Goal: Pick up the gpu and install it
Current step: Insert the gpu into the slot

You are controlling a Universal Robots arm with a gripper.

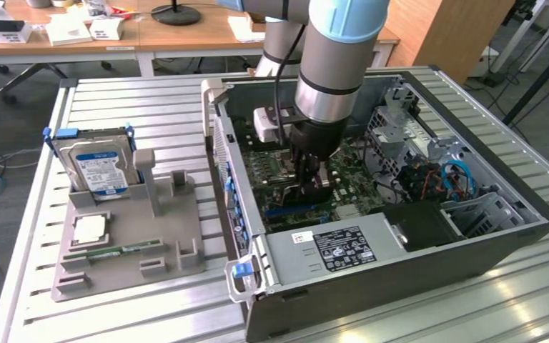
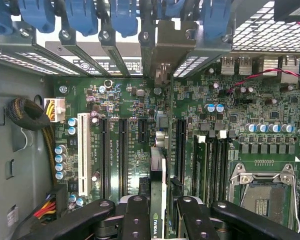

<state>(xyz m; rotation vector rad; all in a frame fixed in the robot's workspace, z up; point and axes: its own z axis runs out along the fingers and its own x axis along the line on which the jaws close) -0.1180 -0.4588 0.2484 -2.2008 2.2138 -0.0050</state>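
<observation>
The computer case (image 1: 503, 236) lies on its side with the wall off, so the arm can reach down to the green board (image 2: 140, 100) inside; the gripper (image 2: 157, 220) is low in the case, partly closed, with 1 finger on each flat side of the gpu (image 2: 158, 175); the card stands on its thin edge, metal end toward the back slots (image 2: 162, 50), over the long black sockets (image 2: 180, 145); the hard drive (image 1: 100, 168) waits outside in the grey holder (image 1: 131, 250).
</observation>
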